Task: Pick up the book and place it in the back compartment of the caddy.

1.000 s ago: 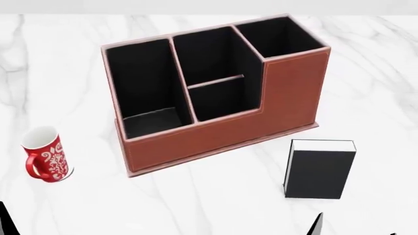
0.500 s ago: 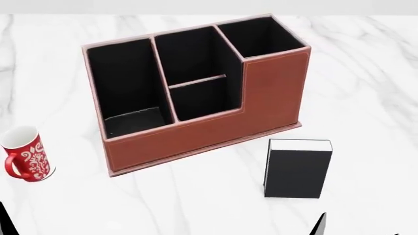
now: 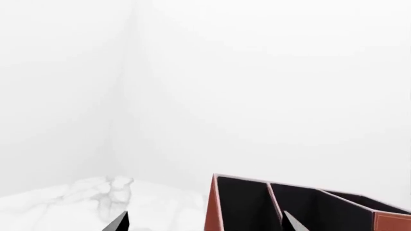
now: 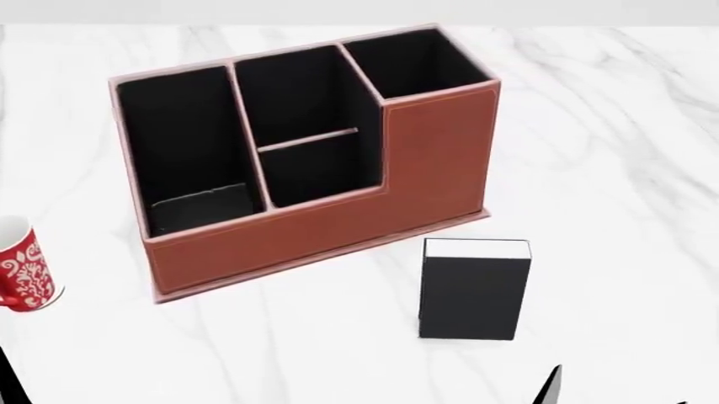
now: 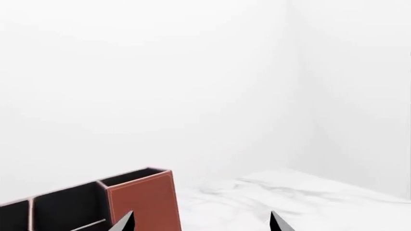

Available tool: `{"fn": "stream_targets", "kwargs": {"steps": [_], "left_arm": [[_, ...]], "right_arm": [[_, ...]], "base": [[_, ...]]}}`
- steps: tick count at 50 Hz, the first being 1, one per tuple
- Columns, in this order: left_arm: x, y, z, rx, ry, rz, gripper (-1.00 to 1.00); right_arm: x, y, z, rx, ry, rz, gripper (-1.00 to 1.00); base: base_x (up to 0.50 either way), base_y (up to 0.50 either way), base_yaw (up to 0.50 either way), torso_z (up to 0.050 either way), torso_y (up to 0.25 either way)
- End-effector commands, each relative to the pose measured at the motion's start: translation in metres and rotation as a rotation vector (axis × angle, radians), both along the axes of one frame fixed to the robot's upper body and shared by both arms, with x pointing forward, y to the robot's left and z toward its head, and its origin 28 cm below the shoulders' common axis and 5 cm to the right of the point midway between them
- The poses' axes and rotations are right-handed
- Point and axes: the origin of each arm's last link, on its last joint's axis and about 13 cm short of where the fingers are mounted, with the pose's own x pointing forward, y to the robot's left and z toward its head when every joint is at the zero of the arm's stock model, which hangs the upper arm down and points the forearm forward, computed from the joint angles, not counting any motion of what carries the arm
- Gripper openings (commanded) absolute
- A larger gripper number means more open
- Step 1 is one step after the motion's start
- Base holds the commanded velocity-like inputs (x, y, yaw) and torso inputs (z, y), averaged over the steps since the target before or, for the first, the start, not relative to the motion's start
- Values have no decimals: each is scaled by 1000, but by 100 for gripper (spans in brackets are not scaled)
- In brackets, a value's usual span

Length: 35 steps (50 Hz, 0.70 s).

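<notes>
The black book (image 4: 474,290) stands upright on the marble, white page edges on top, just in front of the caddy's right end. The reddish-brown caddy (image 4: 439,160) sits mid-table, its stepped low wall towards me. The front compartment (image 4: 320,172) is the small low-walled pocket in front of the short divider. My right gripper (image 5: 202,222) is open, and its fingertips (image 4: 551,383) show at the frame's lower edge, nearer me than the book. My left gripper (image 3: 205,224) is also open and holds nothing. Both wrist views catch the caddy (image 3: 215,207) (image 5: 144,202) ahead.
A red patterned mug (image 4: 25,268) stands at the far left, partly cut off by the frame. White marble table (image 4: 629,168) spreads to the right of the caddy and the book. A plain white wall rises behind the table.
The caddy, book and mug have all slid leftward in the head view, so the view has shifted right. The mug is now half out of frame. The fingertips keep their places.
</notes>
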Motion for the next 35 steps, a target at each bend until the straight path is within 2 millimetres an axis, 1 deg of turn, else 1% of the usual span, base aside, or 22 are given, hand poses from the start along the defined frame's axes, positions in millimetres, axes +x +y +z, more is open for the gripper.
{"fn": "stream_targets", "kwargs": {"steps": [1, 10, 11, 12, 35], "left_arm": [[0, 0, 0, -1, -1, 1, 100], [-1, 0, 0, -4, -4, 3, 100], [-1, 0, 0, -1, -9, 7, 100], [-1, 0, 0, -1, -9, 6, 100], [0, 0, 0, -3, -9, 7, 100]], "right_arm": [[0, 0, 0, 1, -1, 1, 100], [-3, 0, 1, -3, -33, 3, 100], [-9, 1, 3, -33, -105, -9, 100], [-9, 2, 3, -34, -105, -10, 100], [-9, 2, 2, -37, -112, -7, 100]], "base": [[0, -129, 0, 0, 0], [0, -75, 0, 0, 0], [121, 0, 0, 0, 0], [141, 0, 0, 0, 0], [232, 0, 0, 0, 0]]}}
